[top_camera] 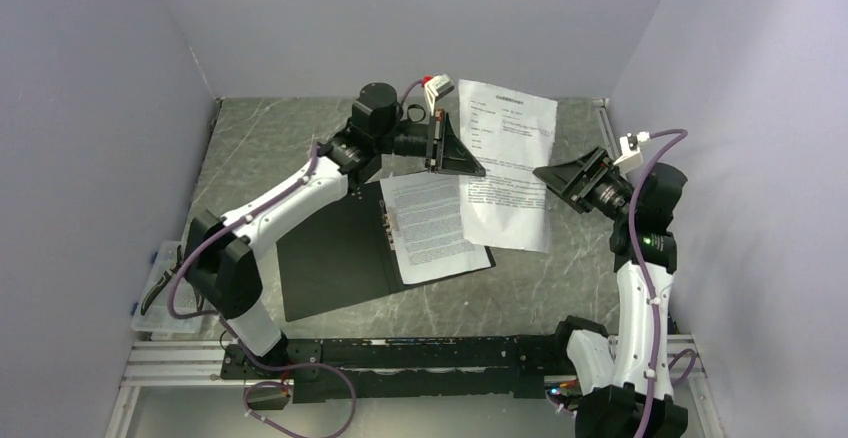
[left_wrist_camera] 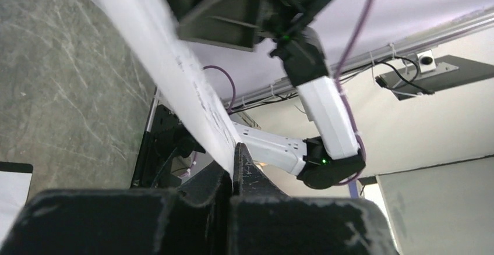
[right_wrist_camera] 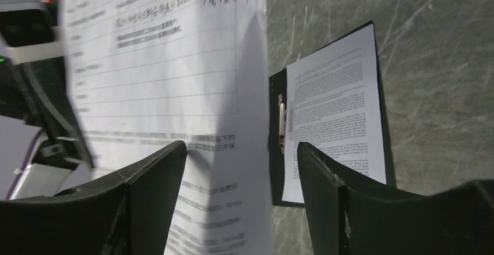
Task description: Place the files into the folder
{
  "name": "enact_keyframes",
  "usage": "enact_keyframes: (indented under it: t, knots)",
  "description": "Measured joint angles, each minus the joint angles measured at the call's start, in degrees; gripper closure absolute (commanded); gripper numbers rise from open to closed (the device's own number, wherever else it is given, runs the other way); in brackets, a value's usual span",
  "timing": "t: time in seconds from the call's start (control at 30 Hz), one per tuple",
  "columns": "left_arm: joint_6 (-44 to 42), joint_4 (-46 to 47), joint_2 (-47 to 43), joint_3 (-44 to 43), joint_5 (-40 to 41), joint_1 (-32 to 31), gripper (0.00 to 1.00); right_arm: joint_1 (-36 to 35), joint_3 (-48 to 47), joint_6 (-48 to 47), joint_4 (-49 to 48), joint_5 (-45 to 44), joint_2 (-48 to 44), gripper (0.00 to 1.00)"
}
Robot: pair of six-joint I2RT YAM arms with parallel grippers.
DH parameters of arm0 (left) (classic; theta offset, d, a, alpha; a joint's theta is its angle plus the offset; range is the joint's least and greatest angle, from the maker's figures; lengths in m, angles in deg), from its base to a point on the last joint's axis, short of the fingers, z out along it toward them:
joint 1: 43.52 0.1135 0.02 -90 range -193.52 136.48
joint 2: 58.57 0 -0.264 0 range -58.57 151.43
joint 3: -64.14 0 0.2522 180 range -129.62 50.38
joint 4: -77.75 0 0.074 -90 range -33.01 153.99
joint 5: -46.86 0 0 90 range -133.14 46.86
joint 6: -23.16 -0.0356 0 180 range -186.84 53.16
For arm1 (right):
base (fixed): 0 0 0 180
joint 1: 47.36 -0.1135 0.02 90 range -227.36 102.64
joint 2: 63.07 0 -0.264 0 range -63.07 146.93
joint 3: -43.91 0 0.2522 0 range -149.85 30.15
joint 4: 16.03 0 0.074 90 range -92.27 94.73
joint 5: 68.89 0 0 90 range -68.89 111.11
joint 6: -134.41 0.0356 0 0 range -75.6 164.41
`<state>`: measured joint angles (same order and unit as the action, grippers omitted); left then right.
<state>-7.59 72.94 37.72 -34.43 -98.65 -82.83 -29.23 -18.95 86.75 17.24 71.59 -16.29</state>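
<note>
Looking down from above, the flat folder (top_camera: 330, 253), open with its black inside up, lies on the grey marbled table (top_camera: 260, 148) with one text-covered white page (top_camera: 435, 230) already on its right half. A second thin white printed paper sheet (top_camera: 510, 143) hangs between the left gripper (top_camera: 470, 165) and right gripper (top_camera: 548, 174); it looks feather-light and floppy, best pinched at an edge. The left wrist view shows the left jaws shut tight on that sheet's edge, and the right wrist view shows the right jaws wide apart, with the sheet's edge in the gap and neither finger pinching it.
</note>
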Motion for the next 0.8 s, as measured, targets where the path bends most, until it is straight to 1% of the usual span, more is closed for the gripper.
enact_keyframes:
  t: [0.2, 0.3, 0.37, 0.5, 0.63, 0.8]
  knots:
    - [-1.29, -1.27, -5.53, 0.07, -0.33, 0.59, 0.97, -1.05, 6.23, 5.14, -10.16, 3.15, 1.77, 0.14]
    - [-1.64, -1.95, -7.34, 0.04, -0.59, 0.87, 0.97, -2.49, 8.87, 9.53, -17.25, 4.13, 1.88, 0.09]
    - [-2.10, -2.93, -8.37, 0.04, -0.70, 1.05, 0.97, -3.72, 10.84, 13.16, -23.39, 4.42, 1.88, 0.08]
    - [-3.23, -4.48, -9.92, 0.11, -0.98, 1.31, 0.97, -6.73, 15.89, 24.20, -40.00, 5.40, 2.43, 0.08]
    - [-4.09, -5.51, -11.19, 0.87, -1.33, 1.77, 0.97, -8.96, 18.40, 33.24, -52.81, 5.38, 3.96, 0.07]
    - [-4.09, -5.81, -12.50, 2.12, -1.81, 2.47, 0.97, -11.87, 19.52, 42.18, -66.38, 4.52, 5.70, 0.06]
